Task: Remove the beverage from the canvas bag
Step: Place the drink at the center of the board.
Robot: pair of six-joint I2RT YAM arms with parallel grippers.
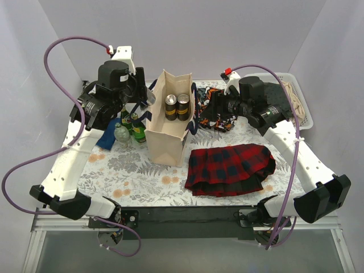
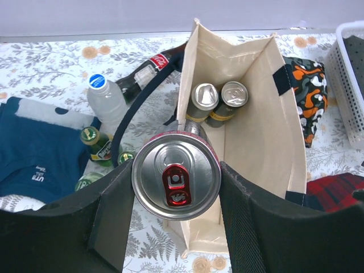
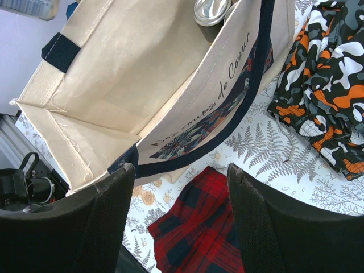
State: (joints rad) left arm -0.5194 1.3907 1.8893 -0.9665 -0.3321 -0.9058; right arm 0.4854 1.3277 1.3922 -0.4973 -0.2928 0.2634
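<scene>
**Left pincer has a can at the bag's rim; right pincer spread, holding nothing**

- Canvas bag (image 1: 165,145) stands upright at mid-frame in the top view, mouth open, navy handles slack over its sides.
- Left gripper (image 2: 177,176): pinching a silver can with a red pull tab (image 2: 176,182), one pad against each side. The can is tilted, lid toward the wrist camera. It sits at lower centre of the left wrist view, over the near-left edge of the bag's mouth. Cannot tell whether its base is clear of the rim.
- Two more cans (image 2: 205,96) stand side by side on the bag floor, against the far wall, touching or nearly so.
- Right gripper (image 3: 181,170): fingers spread wide with nothing between them, close beside the bag's printed side wall, low in the right wrist view. Red plaid cloth (image 3: 193,233) lies on the table beneath it.
- Left of the bag in the left wrist view: a clear water bottle (image 2: 108,102), a cola bottle (image 2: 145,74) lying down, green bottles (image 2: 96,142), and a blue garment (image 2: 34,153).
- Right of the bag: an orange camouflage cloth (image 2: 310,96), then a white basket (image 2: 350,74) at the frame edge.
</scene>
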